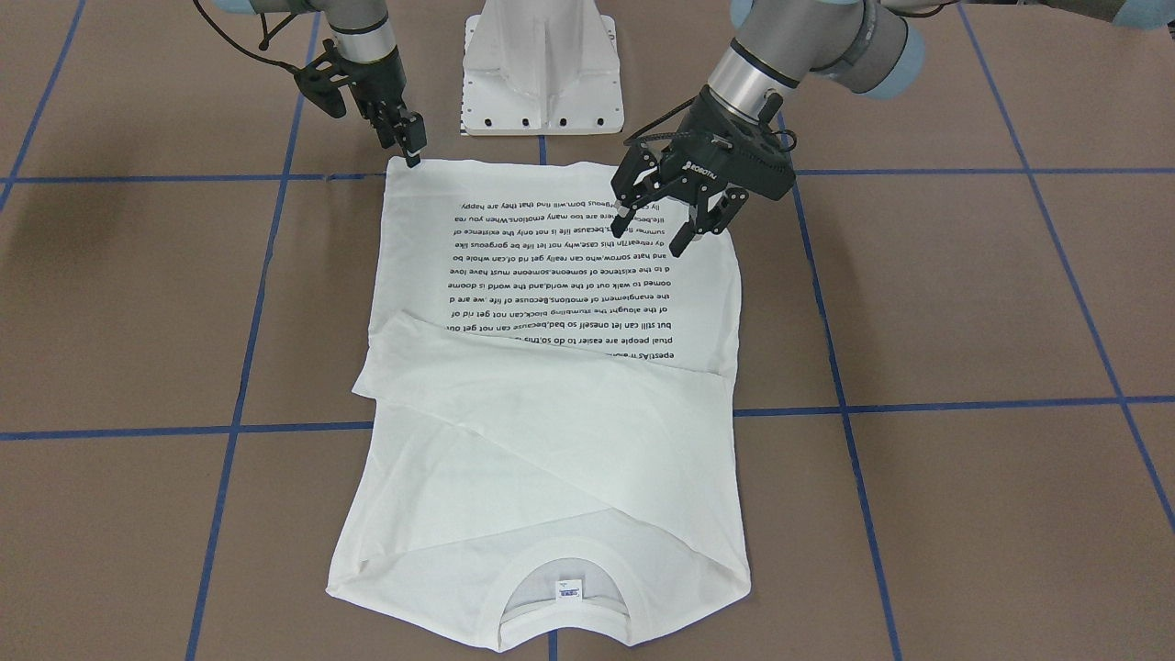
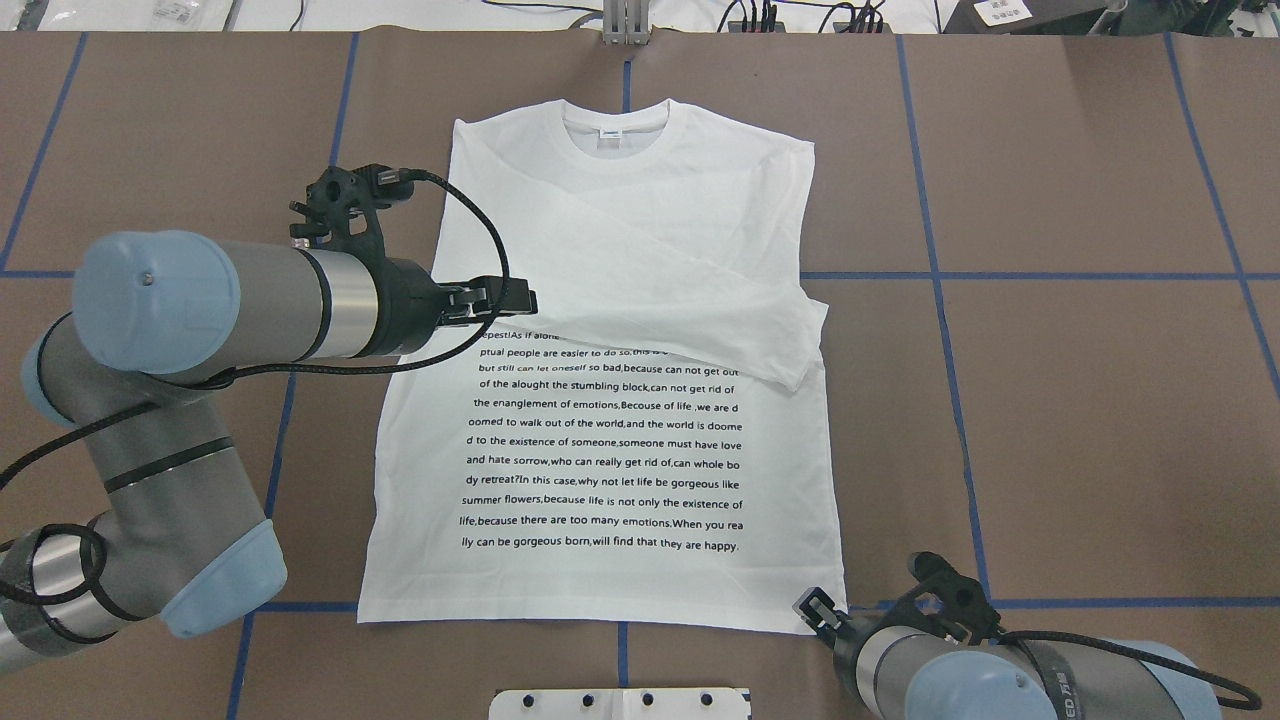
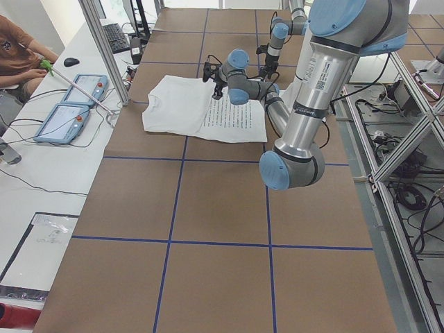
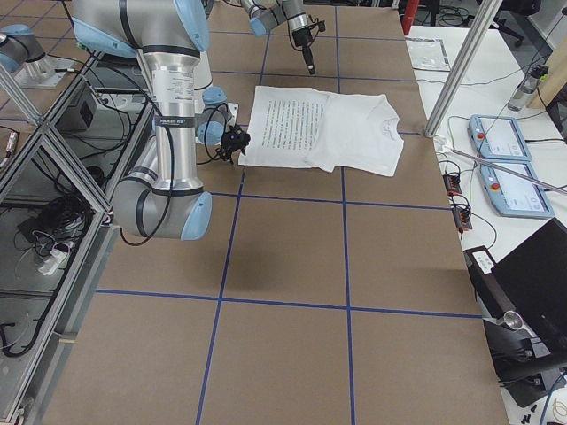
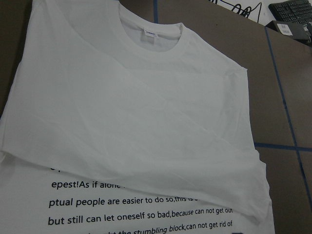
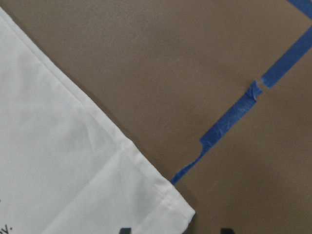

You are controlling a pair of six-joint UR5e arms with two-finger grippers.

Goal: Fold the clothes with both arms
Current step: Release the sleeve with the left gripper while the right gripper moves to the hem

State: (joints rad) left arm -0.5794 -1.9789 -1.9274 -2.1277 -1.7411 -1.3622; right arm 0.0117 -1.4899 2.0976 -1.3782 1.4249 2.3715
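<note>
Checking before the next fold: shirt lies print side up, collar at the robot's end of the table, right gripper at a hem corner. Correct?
Not the collar: it is at the far end, away from the robot, as the overhead view shows. The shirt does lie print side up, with the right gripper at a hem corner.

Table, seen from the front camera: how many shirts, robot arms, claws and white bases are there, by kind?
White T-shirt: 1
Robot arms: 2, left arm and right arm
Claws: 2, left claw and right claw
White base: 1
Total: 6
</note>
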